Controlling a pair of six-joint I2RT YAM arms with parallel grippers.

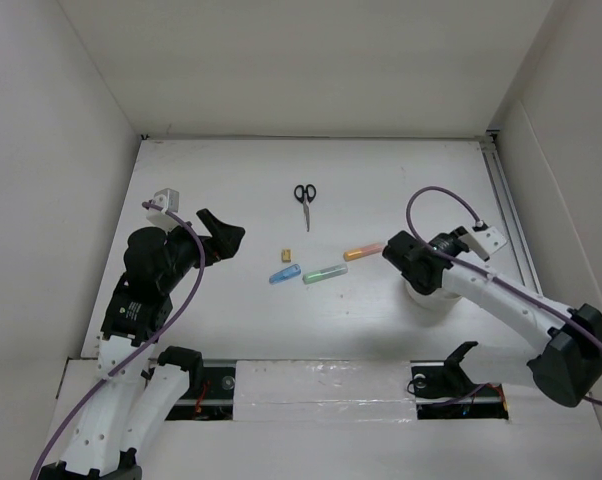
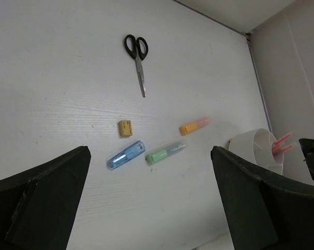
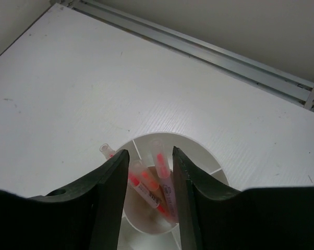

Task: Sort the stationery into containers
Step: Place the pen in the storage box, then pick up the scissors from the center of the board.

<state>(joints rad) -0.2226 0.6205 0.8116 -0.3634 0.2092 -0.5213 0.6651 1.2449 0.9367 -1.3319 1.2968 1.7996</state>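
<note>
The round white cup (image 3: 198,145) stands right under my right gripper (image 3: 150,151), whose jaws are apart above the centre well. Three thin pens (image 3: 145,182) lean in that well, loose between the fingers. In the top view the right gripper (image 1: 406,262) covers most of the cup (image 1: 428,303). Black-handled scissors (image 1: 305,198) lie far back. A tiny yellow block (image 1: 285,256), a blue marker (image 1: 284,273), a green marker (image 1: 324,273) and an orange marker (image 1: 363,251) lie mid-table. My left gripper (image 1: 221,235) hovers wide open to their left, holding nothing.
A metal rail (image 1: 509,215) runs along the table's right edge beside the cup. White walls close in the table at the back and on both sides. In the left wrist view the cup (image 2: 251,143) shows pens (image 2: 281,143) sticking up.
</note>
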